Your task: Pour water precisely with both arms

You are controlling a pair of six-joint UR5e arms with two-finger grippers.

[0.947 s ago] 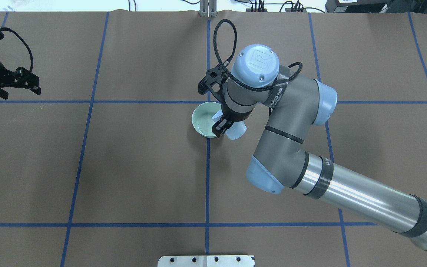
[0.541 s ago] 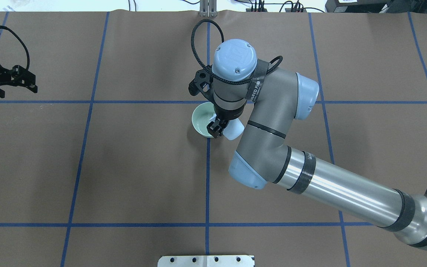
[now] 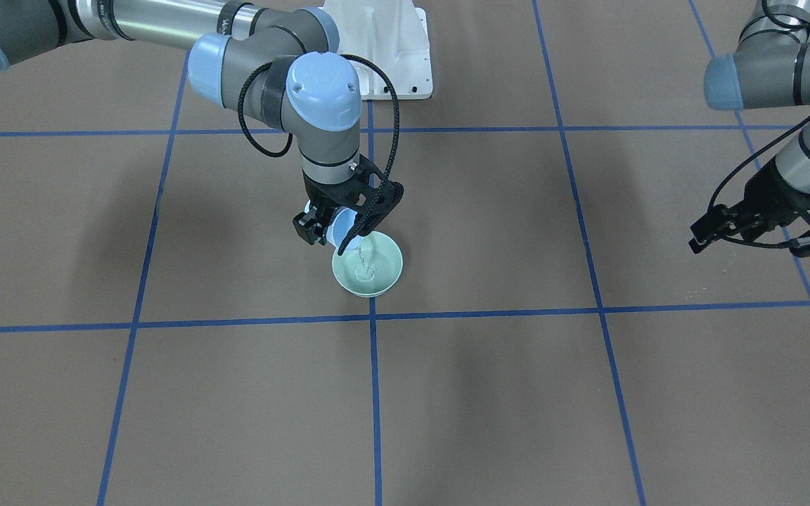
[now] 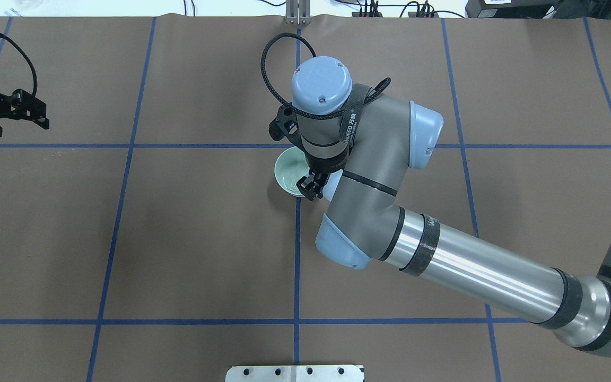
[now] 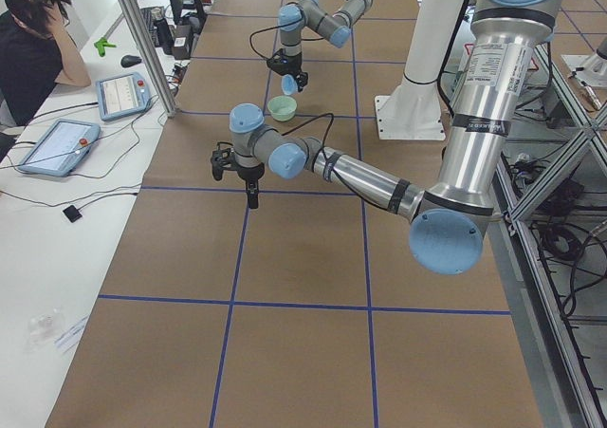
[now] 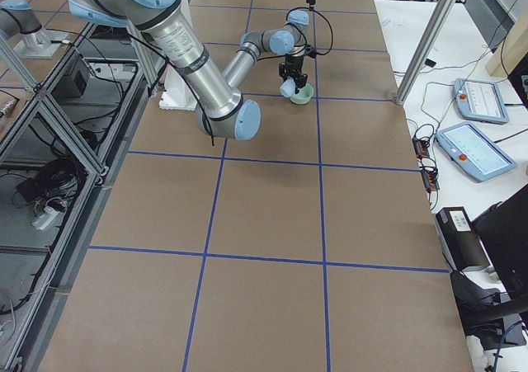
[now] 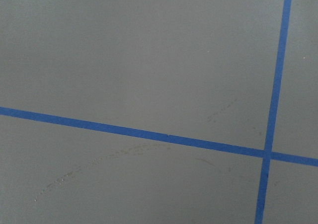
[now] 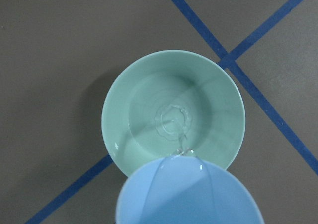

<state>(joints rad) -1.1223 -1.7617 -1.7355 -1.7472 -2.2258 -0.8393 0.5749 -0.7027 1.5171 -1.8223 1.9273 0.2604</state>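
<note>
Overhead view, left to right. Left edge: the left gripper (image 4: 19, 127), fingers apart and empty, hangs well apart from the work. Centre: the green bowl (image 4: 286, 172) on the brown table (image 4: 178, 239) receives a thin stream of water (image 8: 180, 143) from the pale blue cup (image 8: 189, 196), which is tilted over the bowl's rim and clamped in the right gripper (image 3: 331, 234). The pouring step is in hand; the next move likely calls for righting the cup gently, without drips.

Pale green bowl (image 8: 218, 100), light blue cup (image 8: 189, 194), clear rippled water (image 8: 171, 120), brown table (image 4: 204, 239) with blue tape grid (image 4: 296, 265)
</note>
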